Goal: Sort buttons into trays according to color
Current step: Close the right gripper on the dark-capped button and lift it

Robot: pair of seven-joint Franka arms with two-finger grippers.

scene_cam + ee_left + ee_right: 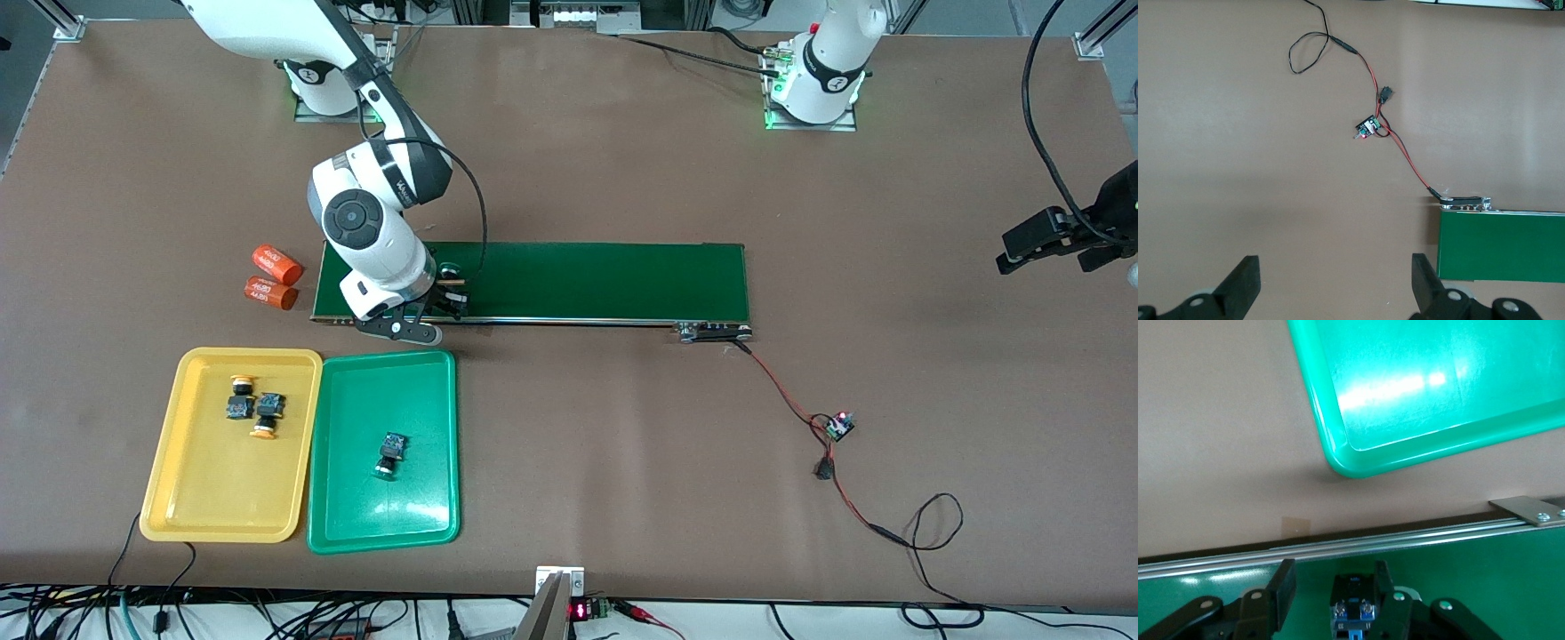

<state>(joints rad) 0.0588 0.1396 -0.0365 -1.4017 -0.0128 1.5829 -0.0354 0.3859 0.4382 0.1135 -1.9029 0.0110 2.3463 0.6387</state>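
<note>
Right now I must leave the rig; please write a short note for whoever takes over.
Left gripper: open, waiting above bare table at the left arm's end.
Right gripper: open, low over the conveyor belt, astride the fourth button, not clamped.
Done: two yellow-capped buttons in yellow tray, one green-capped button in green tray.
To do: grip the fourth button; its cap looks green, so green tray.

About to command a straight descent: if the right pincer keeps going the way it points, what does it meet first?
Likely the green-capped button between the right pincer fingers, lying on the conveyor belt; depth is uncertain.
</note>
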